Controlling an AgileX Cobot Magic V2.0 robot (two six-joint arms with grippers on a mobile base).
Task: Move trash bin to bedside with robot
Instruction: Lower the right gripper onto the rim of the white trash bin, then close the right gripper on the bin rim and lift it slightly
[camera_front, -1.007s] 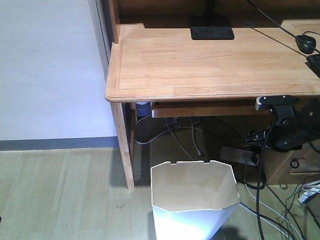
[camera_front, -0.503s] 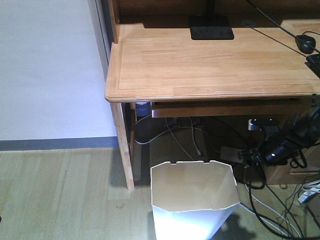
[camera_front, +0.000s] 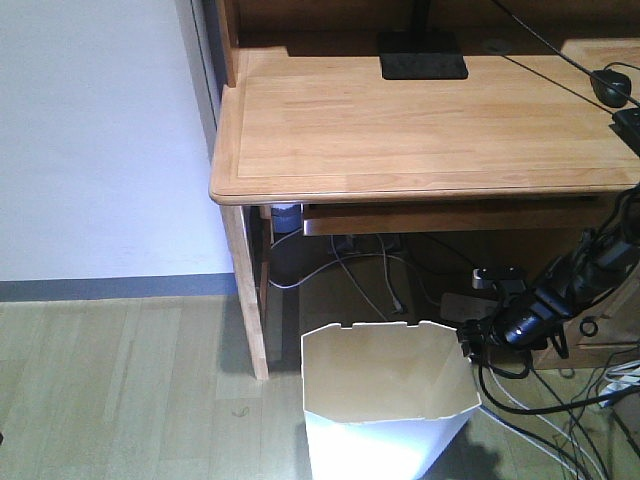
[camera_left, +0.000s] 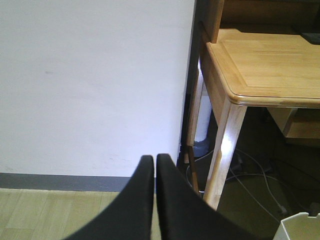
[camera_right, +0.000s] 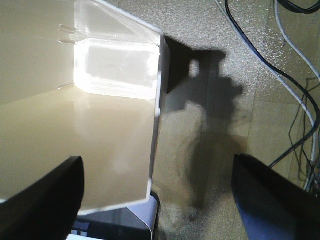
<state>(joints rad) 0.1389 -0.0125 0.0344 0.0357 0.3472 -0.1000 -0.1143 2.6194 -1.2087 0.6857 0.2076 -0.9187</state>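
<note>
White plastic outside and cream inside, the trash bin (camera_front: 390, 400) is standing upright on the pale plank floor (camera_front: 120, 390) at 6 o'clock of the front-facing view, just in front of the light wooden surface (camera_front: 420, 130) and near its leg (camera_front: 247, 290). At the bin's 2 o'clock the slim black right arm (camera_front: 570, 280) is reaching down, its right end effector (camera_front: 470, 345) hanging just beside the rim, while cables (camera_front: 530, 420) are lying on the floor at 4 o'clock. In the left wrist view the left end effector (camera_left: 154, 200) is facing a white wall (camera_left: 90, 85), its two black fingers (camera_left: 135, 210) pressing together, and a corner of the bin (camera_left: 300, 227) is showing at 5 o'clock. In the right wrist view the right end effector (camera_right: 157, 165) is holding its fingers (camera_right: 45, 200) wide apart, one over the cream interior at 7 o'clock, the other over the floor at 5 o'clock, with the bin's thin rim edge running between them; whether either is touching it I cannot tell.
</note>
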